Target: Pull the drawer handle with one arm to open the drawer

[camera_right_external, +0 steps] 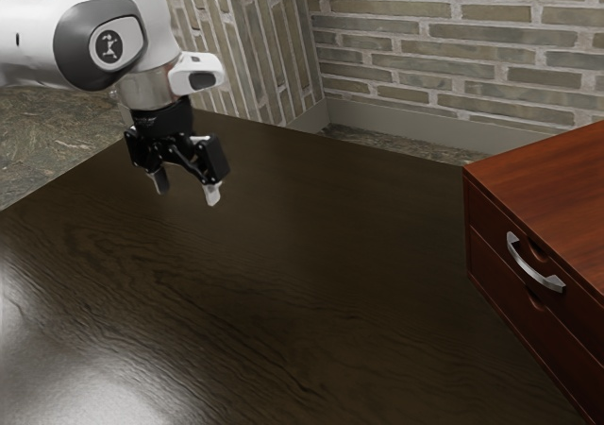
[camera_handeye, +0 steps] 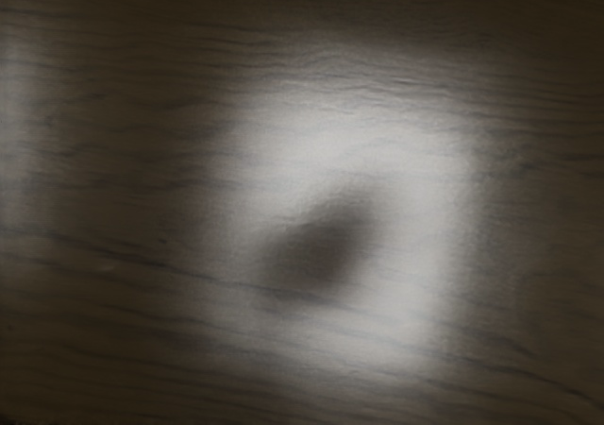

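**Arm Raised Over Table, Drawer Closed**

1. Arm position. The white seven-joint robot arm (camera_right_external: 94,28) enters from the exterior view's upper left. Its black two-finger gripper (camera_right_external: 188,194) points downward and hangs above the dark brown wooden table (camera_right_external: 311,255), clear of the surface.

2. Claw state. The two fingers (camera_right_external: 212,195) stand wide apart. Nothing lies between them and they touch nothing.

3. Task object. The reddish-brown wooden drawer cabinet (camera_right_external: 557,179) stands on the table at the exterior view's right edge. The upper drawer front (camera_right_external: 495,219) carries a curved silver metal handle (camera_right_external: 534,263), mounted across the front. This front sits flush with the panel below it, so the drawer is closed. The handle is well apart from the gripper, with a broad stretch of bare tabletop between them.

4. Wrist view. The camera looks down on the table's wood grain (camera_handeye: 113,113). A bright patch of reflected light (camera_handeye: 415,208) covers the middle of the surface, with a soft dark shadow (camera_handeye: 316,250) inside it.

5. Surroundings. A pale brick wall (camera_right_external: 453,38) runs behind the table and meets a mottled stone floor (camera_right_external: 47,132).
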